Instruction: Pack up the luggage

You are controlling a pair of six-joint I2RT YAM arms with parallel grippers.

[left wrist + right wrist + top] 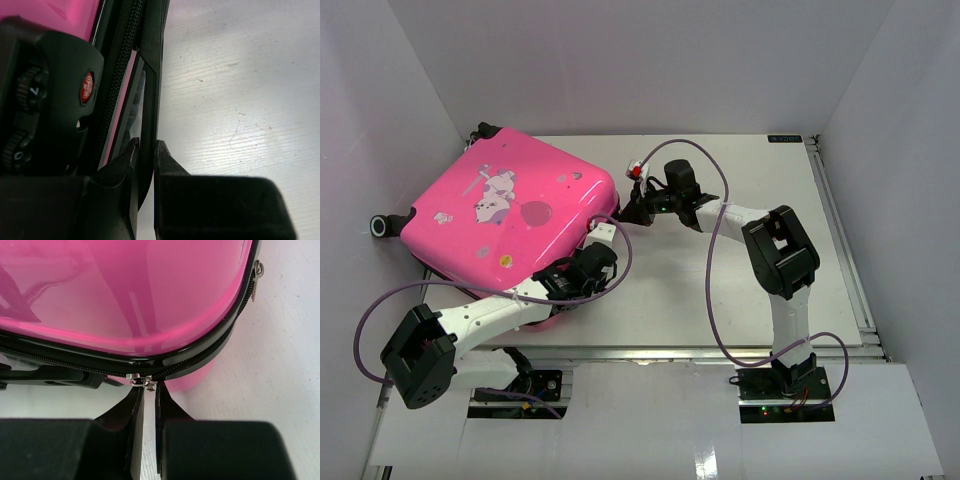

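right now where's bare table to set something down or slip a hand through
Widest bare table lies at centre, between the two arms. A smaller patch sits at the far right corner, behind the right arm. The left is crowded: the luggage fills it, left gripper clamped on its side handle, right gripper pinching the zipper pull.
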